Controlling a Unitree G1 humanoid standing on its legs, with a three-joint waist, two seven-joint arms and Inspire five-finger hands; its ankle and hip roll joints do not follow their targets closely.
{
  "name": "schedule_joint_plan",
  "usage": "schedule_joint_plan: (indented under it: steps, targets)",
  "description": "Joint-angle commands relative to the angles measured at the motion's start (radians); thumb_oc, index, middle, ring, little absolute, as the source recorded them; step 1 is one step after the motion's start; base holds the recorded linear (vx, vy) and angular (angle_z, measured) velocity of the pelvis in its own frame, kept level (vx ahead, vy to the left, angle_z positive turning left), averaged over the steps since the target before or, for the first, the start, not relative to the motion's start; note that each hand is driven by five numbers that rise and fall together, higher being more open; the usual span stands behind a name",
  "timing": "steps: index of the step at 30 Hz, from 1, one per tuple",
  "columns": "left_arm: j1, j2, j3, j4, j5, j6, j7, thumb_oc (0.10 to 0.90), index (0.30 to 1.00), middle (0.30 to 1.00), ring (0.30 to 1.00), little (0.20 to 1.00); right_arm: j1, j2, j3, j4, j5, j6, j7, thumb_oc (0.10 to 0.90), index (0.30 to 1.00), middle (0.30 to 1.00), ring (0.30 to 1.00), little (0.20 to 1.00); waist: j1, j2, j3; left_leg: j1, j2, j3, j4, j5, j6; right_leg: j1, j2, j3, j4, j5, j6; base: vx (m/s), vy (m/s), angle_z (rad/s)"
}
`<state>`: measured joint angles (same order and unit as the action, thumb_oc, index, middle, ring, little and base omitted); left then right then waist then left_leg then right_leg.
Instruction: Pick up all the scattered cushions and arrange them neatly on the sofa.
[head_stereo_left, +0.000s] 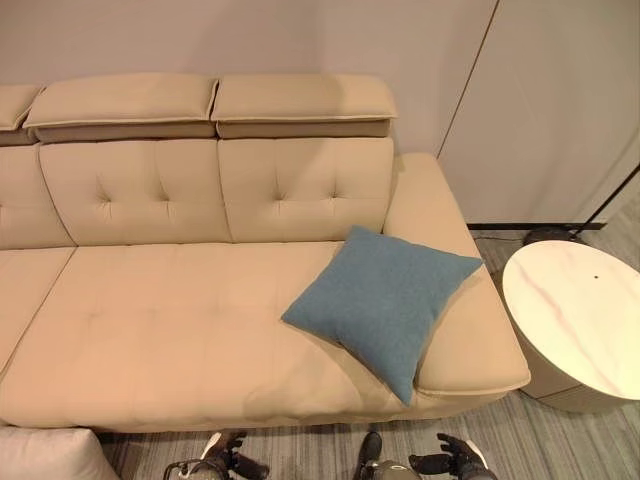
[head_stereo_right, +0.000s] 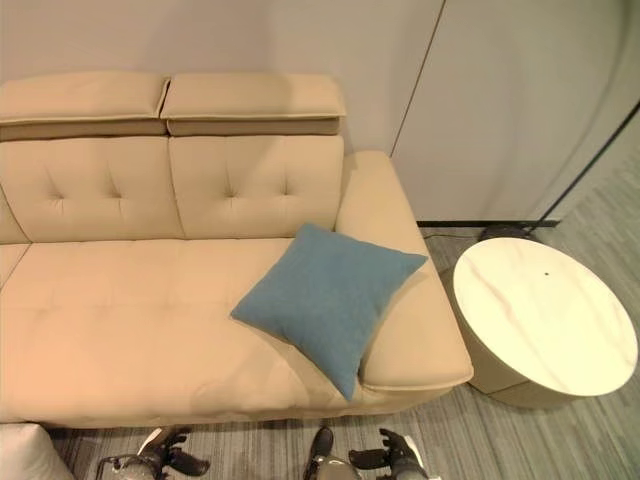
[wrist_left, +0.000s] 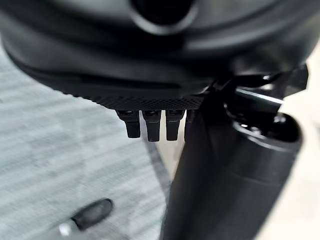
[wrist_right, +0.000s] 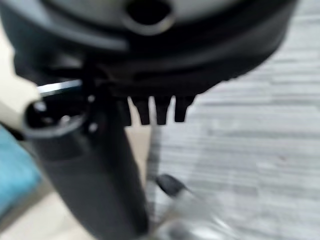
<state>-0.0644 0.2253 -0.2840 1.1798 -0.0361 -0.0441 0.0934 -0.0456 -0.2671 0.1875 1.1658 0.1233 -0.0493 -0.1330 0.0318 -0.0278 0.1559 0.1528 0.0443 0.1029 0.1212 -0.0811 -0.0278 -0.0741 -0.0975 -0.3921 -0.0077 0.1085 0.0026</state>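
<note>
A blue square cushion (head_stereo_left: 385, 295) lies on the right end of the beige sofa (head_stereo_left: 170, 330), its right corner leaning on the armrest (head_stereo_left: 455, 300). A pale cushion (head_stereo_left: 50, 455) shows at the lower left corner, below the sofa's front edge. My left hand (head_stereo_left: 238, 460) and right hand (head_stereo_left: 452, 462) hang low in front of the sofa, above the floor and apart from both cushions. In the wrist views, the left hand's fingers (wrist_left: 150, 125) and the right hand's fingers (wrist_right: 157, 111) point straight down with nothing in them.
A round white marble-topped side table (head_stereo_left: 575, 320) stands right of the armrest. Grey striped carpet (head_stereo_left: 560, 440) runs in front of the sofa. A wall and pale panels close the back and right.
</note>
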Motion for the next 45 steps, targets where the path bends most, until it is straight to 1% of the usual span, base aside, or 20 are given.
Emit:
schedule_joint_plan:
  steps: [1, 2, 3, 5, 8, 11, 15, 22, 24, 25, 26, 28, 29, 30, 32, 34, 37, 39, 41, 45]
  targets:
    - [-0.053, 0.020, -0.008, 0.000, 0.008, -0.033, 0.008, 0.800, 0.900, 0.900, 0.900, 0.900, 0.001, -0.056, 0.028, 0.011, 0.010, -0.027, -0.010, 0.800, 0.900, 0.900, 0.900, 0.900, -0.016, -0.027, 0.007, -0.119, -0.036, 0.035, 0.105, -0.021, -0.038, 0.064, -0.004, 0.018, -0.049, -0.047, 0.105, 0.04, -0.043, 0.20]
    - [-0.055, 0.018, -0.008, 0.001, 0.006, -0.033, 0.007, 0.800, 0.900, 0.900, 0.900, 0.900, -0.001, -0.057, 0.030, 0.013, 0.011, -0.026, -0.009, 0.800, 0.900, 0.900, 0.900, 0.900, -0.016, -0.026, 0.006, -0.125, -0.028, 0.034, 0.101, -0.016, -0.043, 0.073, 0.000, 0.017, -0.059, -0.052, 0.103, 0.03, 0.024, -0.08]
    - [-0.063, 0.015, -0.010, 0.000, 0.001, -0.033, 0.011, 0.800, 0.900, 0.900, 0.900, 0.900, -0.007, -0.060, 0.032, 0.012, 0.012, -0.026, -0.011, 0.800, 0.900, 0.900, 0.900, 0.900, -0.018, -0.033, 0.007, -0.157, 0.000, 0.049, 0.075, -0.010, -0.047, 0.082, -0.009, 0.018, -0.073, -0.061, 0.107, 0.01, 0.039, -0.15]
    - [-0.064, 0.014, -0.012, 0.000, 0.001, -0.033, 0.012, 0.800, 0.900, 0.900, 0.900, 0.900, -0.007, -0.061, 0.034, 0.014, 0.013, -0.027, -0.012, 0.800, 0.900, 0.900, 0.900, 0.900, -0.017, -0.035, 0.006, -0.166, 0.008, 0.047, 0.052, -0.006, -0.047, 0.083, -0.012, 0.022, -0.076, -0.061, 0.109, 0.02, 0.054, -0.09]
    - [-0.071, 0.014, -0.013, 0.001, -0.003, -0.032, 0.016, 0.800, 0.900, 0.900, 0.900, 0.900, -0.007, -0.062, 0.038, 0.020, 0.007, -0.029, -0.018, 0.800, 0.900, 0.900, 0.900, 0.900, -0.010, -0.028, 0.012, -0.191, 0.040, 0.022, -0.043, 0.045, -0.054, 0.085, -0.005, 0.042, -0.076, -0.068, 0.114, 0.03, 0.088, -0.06]
    - [-0.069, 0.009, -0.018, 0.009, 0.002, -0.030, 0.016, 0.800, 0.900, 0.900, 0.900, 0.900, 0.000, -0.062, 0.032, 0.031, 0.000, -0.025, -0.018, 0.800, 0.900, 0.900, 0.900, 0.900, -0.015, -0.007, 0.005, -0.171, 0.040, 0.008, -0.108, 0.071, -0.059, 0.091, 0.002, 0.051, -0.077, -0.072, 0.117, 0.03, 0.113, -0.31]
    - [-0.051, 0.013, -0.012, 0.011, 0.012, -0.028, 0.016, 0.800, 0.900, 0.900, 0.900, 0.900, 0.016, -0.059, 0.030, 0.034, -0.014, -0.018, -0.020, 0.800, 0.900, 0.900, 0.900, 0.900, -0.015, 0.004, -0.006, -0.110, 0.012, 0.021, -0.170, 0.078, -0.043, 0.098, -0.014, 0.079, -0.072, -0.060, 0.125, 0.03, 0.158, -0.36]
    - [-0.040, 0.031, 0.003, 0.013, 0.014, -0.027, 0.024, 0.800, 0.900, 0.900, 0.900, 0.900, 0.016, -0.077, -0.020, 0.003, 0.019, -0.020, -0.031, 0.800, 0.900, 0.900, 0.900, 0.900, -0.022, 0.000, -0.009, -0.085, -0.010, 0.045, -0.196, 0.076, -0.026, 0.081, -0.038, 0.098, -0.043, -0.042, 0.143, -0.01, 0.099, -0.13]
    - [-0.028, 0.052, 0.020, 0.008, 0.019, -0.029, 0.028, 0.800, 0.900, 0.900, 0.900, 0.900, 0.017, -0.139, -0.069, -0.046, 0.023, -0.026, -0.047, 0.800, 0.900, 0.900, 0.900, 0.900, -0.025, -0.006, -0.009, -0.078, -0.021, 0.057, -0.207, 0.072, -0.016, 0.061, -0.055, 0.107, -0.022, -0.028, 0.158, -0.03, 0.097, 0.01]
    - [-0.028, 0.052, 0.020, 0.008, 0.019, -0.029, 0.028, 0.800, 0.900, 0.900, 0.900, 0.900, 0.018, -0.139, -0.069, -0.047, 0.023, -0.025, -0.047, 0.800, 0.900, 0.900, 0.900, 0.900, -0.024, -0.006, -0.010, -0.078, -0.022, 0.057, -0.207, 0.072, -0.015, 0.060, -0.055, 0.107, -0.022, -0.028, 0.158, -0.05, 0.078, -0.13]
    - [-0.023, 0.064, 0.024, 0.002, 0.027, -0.030, 0.026, 0.800, 0.900, 0.900, 0.900, 0.900, 0.021, -0.184, -0.096, -0.089, 0.019, -0.030, -0.051, 0.800, 0.900, 0.900, 0.900, 0.900, -0.028, -0.012, -0.006, -0.079, -0.026, 0.066, -0.208, 0.070, -0.011, 0.050, -0.062, 0.112, -0.011, -0.021, 0.166, -0.04, 0.049, -0.18]
    - [-0.021, 0.066, 0.023, -0.001, 0.031, -0.031, 0.025, 0.800, 0.900, 0.900, 0.900, 0.900, 0.025, -0.203, -0.109, -0.107, 0.015, -0.031, -0.054, 0.800, 0.900, 0.900, 0.900, 0.900, -0.028, -0.013, -0.005, -0.079, -0.028, 0.068, -0.208, 0.069, -0.010, 0.045, -0.066, 0.111, -0.006, -0.019, 0.169, -0.03, 0.044, -0.19]
    - [-0.015, 0.071, 0.022, -0.004, 0.047, -0.035, 0.019, 0.800, 0.900, 0.900, 0.900, 0.900, 0.035, -0.254, -0.140, -0.148, 0.004, -0.033, -0.061, 0.800, 0.900, 0.900, 0.900, 0.900, -0.031, -0.016, -0.004, -0.078, -0.031, 0.073, -0.208, 0.065, -0.006, 0.041, -0.071, 0.117, -0.001, -0.017, 0.174, -0.01, 0.040, -0.11]
    - [-0.010, 0.071, 0.020, -0.007, 0.051, -0.036, 0.017, 0.800, 0.900, 0.900, 0.900, 0.900, 0.039, -0.275, -0.154, -0.165, 0.001, -0.036, -0.062, 0.800, 0.900, 0.900, 0.900, 0.900, -0.034, -0.018, -0.004, -0.077, -0.033, 0.075, -0.208, 0.063, -0.005, 0.040, -0.073, 0.117, 0.000, -0.016, 0.175, -0.01, 0.040, -0.05]
    - [-0.006, 0.071, 0.019, -0.011, 0.056, -0.037, 0.016, 0.800, 0.900, 0.900, 0.900, 0.900, 0.043, -0.297, -0.171, -0.193, -0.001, -0.038, -0.066, 0.800, 0.900, 0.900, 0.900, 0.900, -0.036, -0.018, -0.004, -0.076, -0.034, 0.077, -0.208, 0.061, -0.003, 0.040, -0.075, 0.117, 0.001, -0.016, 0.176, 0.00, 0.030, -0.07]
    - [0.004, 0.063, 0.010, -0.022, 0.067, -0.040, 0.011, 0.800, 0.900, 0.900, 0.900, 0.900, 0.056, -0.333, -0.216, -0.295, 0.006, -0.046, -0.075, 0.800, 0.900, 0.900, 0.900, 0.900, -0.042, -0.018, -0.004, -0.073, -0.037, 0.081, -0.208, 0.057, 0.002, 0.040, -0.078, 0.118, 0.005, -0.016, 0.179, 0.00, 0.042, -0.16]
    - [0.009, 0.056, 0.003, -0.018, 0.076, -0.039, 0.009, 0.800, 0.900, 0.900, 0.900, 0.900, 0.055, -0.333, -0.241, -0.333, 0.039, -0.055, -0.083, 0.800, 0.900, 0.900, 0.900, 0.900, -0.044, -0.016, -0.005, -0.069, -0.039, 0.085, -0.208, 0.053, 0.004, 0.042, -0.078, 0.119, 0.004, -0.017, 0.181, 0.02, 0.020, -0.12]
    - [0.016, 0.039, -0.008, -0.012, 0.086, -0.038, 0.006, 0.800, 0.900, 0.900, 0.900, 0.900, 0.043, -0.289, -0.282, -0.435, 0.159, -0.094, -0.090, 0.800, 0.900, 0.900, 0.900, 0.900, -0.046, -0.011, -0.009, -0.064, -0.041, 0.088, -0.208, 0.048, 0.008, 0.048, -0.080, 0.116, 0.003, -0.020, 0.181, 0.04, 0.036, -0.03]
    - [0.017, 0.035, -0.009, -0.012, 0.089, -0.036, 0.004, 0.800, 0.900, 0.900, 0.900, 0.900, 0.037, -0.273, -0.286, -0.459, 0.183, -0.102, -0.091, 0.800, 0.900, 0.900, 0.900, 0.900, -0.044, -0.010, -0.010, -0.062, -0.042, 0.088, -0.208, 0.046, 0.009, 0.050, -0.080, 0.115, 0.002, -0.020, 0.181, 0.03, 0.015, -0.03]
    - [0.029, 0.023, -0.026, -0.015, 0.105, -0.034, -0.005, 0.800, 0.900, 0.900, 0.900, 0.900, 0.012, -0.189, -0.302, -0.529, 0.307, -0.138, -0.092, 0.800, 0.900, 0.900, 0.900, 0.900, -0.033, -0.002, -0.016, -0.054, -0.042, 0.083, -0.208, 0.040, 0.011, 0.064, -0.083, 0.104, -0.003, -0.025, 0.181, 0.03, 0.009, 0.00]
